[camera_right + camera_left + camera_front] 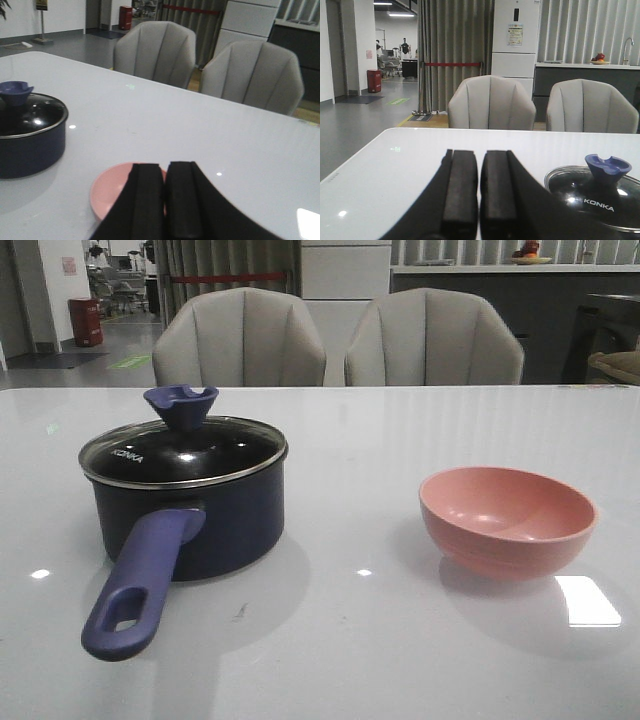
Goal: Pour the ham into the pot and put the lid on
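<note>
The dark navy pot (190, 520) stands on the left of the white table, its purple-blue handle (140, 580) pointing toward the front. The clear glass lid (180, 450) with a blue knob (181, 406) sits on the pot. It also shows in the left wrist view (600, 200) and the right wrist view (30, 115). The pink bowl (508, 518) at the right looks empty. No ham is visible. Neither gripper shows in the front view. My left gripper (479, 155) is shut and empty, beside the pot. My right gripper (165, 167) is shut and empty, above the bowl's near side (112, 192).
Two grey chairs (240, 340) (435, 340) stand behind the table's far edge. The white table (350, 640) stretches between pot and bowl and toward the front.
</note>
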Controlling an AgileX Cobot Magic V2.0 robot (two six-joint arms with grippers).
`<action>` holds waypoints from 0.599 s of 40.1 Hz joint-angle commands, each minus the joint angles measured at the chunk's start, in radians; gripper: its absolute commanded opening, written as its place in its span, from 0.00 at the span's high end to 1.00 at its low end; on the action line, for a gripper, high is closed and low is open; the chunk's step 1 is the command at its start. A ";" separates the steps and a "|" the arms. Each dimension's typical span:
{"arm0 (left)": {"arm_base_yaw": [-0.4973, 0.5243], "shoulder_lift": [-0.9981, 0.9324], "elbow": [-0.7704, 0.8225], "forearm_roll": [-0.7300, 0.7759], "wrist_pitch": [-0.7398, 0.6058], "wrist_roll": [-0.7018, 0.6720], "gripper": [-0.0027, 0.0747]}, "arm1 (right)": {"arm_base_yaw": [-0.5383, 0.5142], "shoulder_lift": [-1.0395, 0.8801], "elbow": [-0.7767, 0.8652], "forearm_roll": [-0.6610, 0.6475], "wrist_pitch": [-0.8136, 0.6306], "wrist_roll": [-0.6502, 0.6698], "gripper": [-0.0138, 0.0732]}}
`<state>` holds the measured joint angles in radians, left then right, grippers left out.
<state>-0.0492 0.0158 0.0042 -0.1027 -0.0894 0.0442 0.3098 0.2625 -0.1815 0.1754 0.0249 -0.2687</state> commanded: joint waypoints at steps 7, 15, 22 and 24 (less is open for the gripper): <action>-0.001 0.014 0.020 -0.009 -0.079 -0.005 0.81 | -0.154 -0.125 0.040 -0.193 -0.065 0.165 0.66; -0.001 0.014 0.020 -0.009 -0.079 -0.005 0.81 | -0.207 -0.256 0.153 -0.245 -0.072 0.290 0.66; -0.001 0.014 0.020 -0.009 -0.079 -0.005 0.81 | -0.210 -0.291 0.204 -0.243 -0.079 0.303 0.66; -0.001 0.014 0.020 -0.009 -0.079 -0.005 0.81 | -0.210 -0.291 0.204 -0.243 -0.077 0.303 0.66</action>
<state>-0.0492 0.0158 0.0042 -0.1027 -0.0900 0.0442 0.1072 -0.0098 0.0261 -0.0539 0.0298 0.0259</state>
